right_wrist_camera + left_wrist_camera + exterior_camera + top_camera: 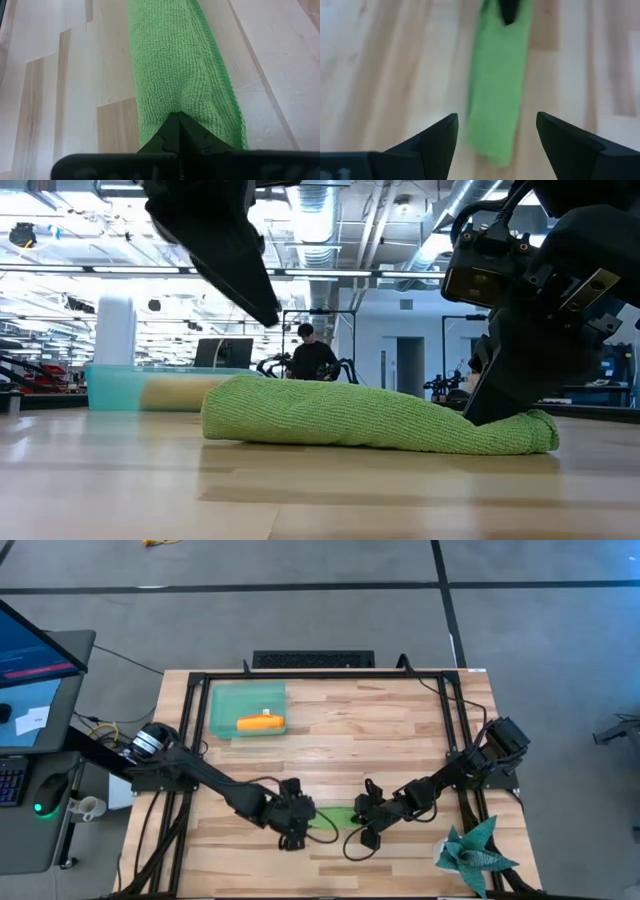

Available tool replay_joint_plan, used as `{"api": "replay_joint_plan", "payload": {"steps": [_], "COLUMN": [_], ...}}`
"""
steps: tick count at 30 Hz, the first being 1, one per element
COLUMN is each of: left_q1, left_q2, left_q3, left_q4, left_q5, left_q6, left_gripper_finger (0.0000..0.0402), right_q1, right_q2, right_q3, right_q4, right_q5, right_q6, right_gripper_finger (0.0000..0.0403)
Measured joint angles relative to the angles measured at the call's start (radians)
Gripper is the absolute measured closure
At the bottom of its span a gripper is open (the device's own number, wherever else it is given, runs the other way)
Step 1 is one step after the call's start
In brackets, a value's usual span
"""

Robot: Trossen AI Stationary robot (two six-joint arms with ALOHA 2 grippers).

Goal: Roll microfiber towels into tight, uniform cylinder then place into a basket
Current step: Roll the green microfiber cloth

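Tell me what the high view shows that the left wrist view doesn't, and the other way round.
Only the high view shows the basket at the table's far left with the rolled orange towel inside, the spiky teal object at the near right corner, and both arms meeting over the table. Only the left wrist view shows the left gripper with its jaws open, apart from the cloth. Both show the rolled green towel lying on the wood, with the right gripper at its other end.

The left claw is spread wide, its two dark fingers standing apart above the pale wooden tabletop. Between them, toward twelve o'clock, lies the rolled lime green towel, its far end under a dark tip.
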Motion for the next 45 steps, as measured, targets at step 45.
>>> {"api": "replay_joint_plan", "payload": {"steps": [45], "left_q1": [0.066], "left_q2": [0.095], "left_q3": [-0.356], "left_q4": [0.610], "left_q5": [0.216], "left_q6": [-0.093], "left_gripper_finger": [0.0291], "right_q1": [-0.002], "right_q2": [0.000], "right_q3": [0.000], "right_q4": [0.008], "right_q5": [-0.003], "right_q6": [0.000], "right_gripper_finger": [0.0360]}}
